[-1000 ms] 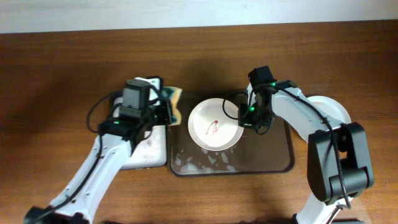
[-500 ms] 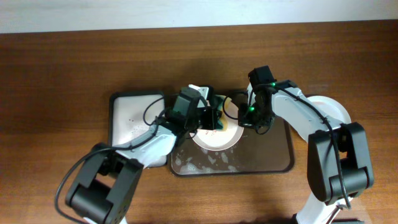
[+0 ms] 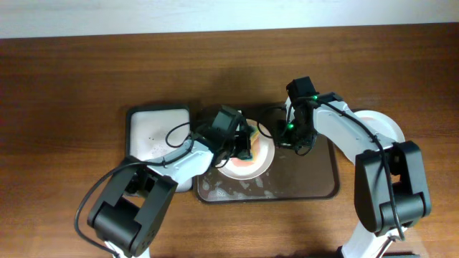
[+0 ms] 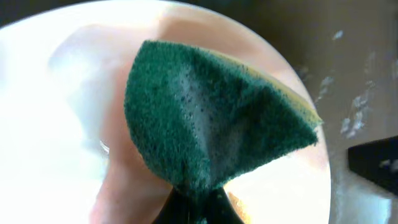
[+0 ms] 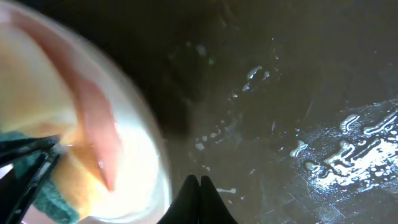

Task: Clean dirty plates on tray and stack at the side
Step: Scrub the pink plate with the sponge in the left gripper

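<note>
A white plate lies in the left half of the dark brown tray, its middle smeared pink. My left gripper is shut on a green and yellow sponge and presses it onto the plate. In the left wrist view the sponge covers the smeared plate just ahead of the jaws. My right gripper is shut, with its tips on the tray floor right beside the plate's rim. A stack of white plates sits to the right of the tray, partly hidden by the right arm.
A smaller black-rimmed tray with a white inside stands to the left of the brown tray. White foam flecks the brown tray's front left, and more foam shows in the right wrist view.
My left arm swung right from the small tray to the plate with the sponge. The red streak is now a pink smear. The right arm has not moved.
</note>
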Available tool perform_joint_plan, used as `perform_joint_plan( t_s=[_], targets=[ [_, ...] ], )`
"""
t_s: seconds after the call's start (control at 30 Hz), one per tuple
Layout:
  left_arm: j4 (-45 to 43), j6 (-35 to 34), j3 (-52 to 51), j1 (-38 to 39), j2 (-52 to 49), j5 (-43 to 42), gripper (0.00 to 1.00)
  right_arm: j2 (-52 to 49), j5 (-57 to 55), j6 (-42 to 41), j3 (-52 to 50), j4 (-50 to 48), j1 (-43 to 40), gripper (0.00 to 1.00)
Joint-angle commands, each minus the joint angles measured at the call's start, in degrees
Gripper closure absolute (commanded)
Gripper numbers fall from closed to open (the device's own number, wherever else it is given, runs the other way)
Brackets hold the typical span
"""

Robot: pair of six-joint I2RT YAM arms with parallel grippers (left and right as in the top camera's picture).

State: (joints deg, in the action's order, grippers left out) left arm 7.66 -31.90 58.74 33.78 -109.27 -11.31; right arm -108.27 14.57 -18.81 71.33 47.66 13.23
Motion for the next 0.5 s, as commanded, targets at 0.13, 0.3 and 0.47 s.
perform_joint_plan(
  t_s=[0.13,0.3,0.47],
  targets=[
    [9.79,6.08,-1.57,-1.4,6.67,7.69,1.0,0.87,1.25,0.5,-0.09,0.04,0.37,0.91],
    [10.01,6.03,-1.57,-1.31,7.06,7.52,1.0,0.87,13.38,3.8,-0.09,-0.87,0.76,0.64],
    [10.03,6.03,-1.57,-1.25,7.06,7.5,1.0,0.85,7.45,2.25,-0.09,-0.92,5.09,0.69]
  ],
)
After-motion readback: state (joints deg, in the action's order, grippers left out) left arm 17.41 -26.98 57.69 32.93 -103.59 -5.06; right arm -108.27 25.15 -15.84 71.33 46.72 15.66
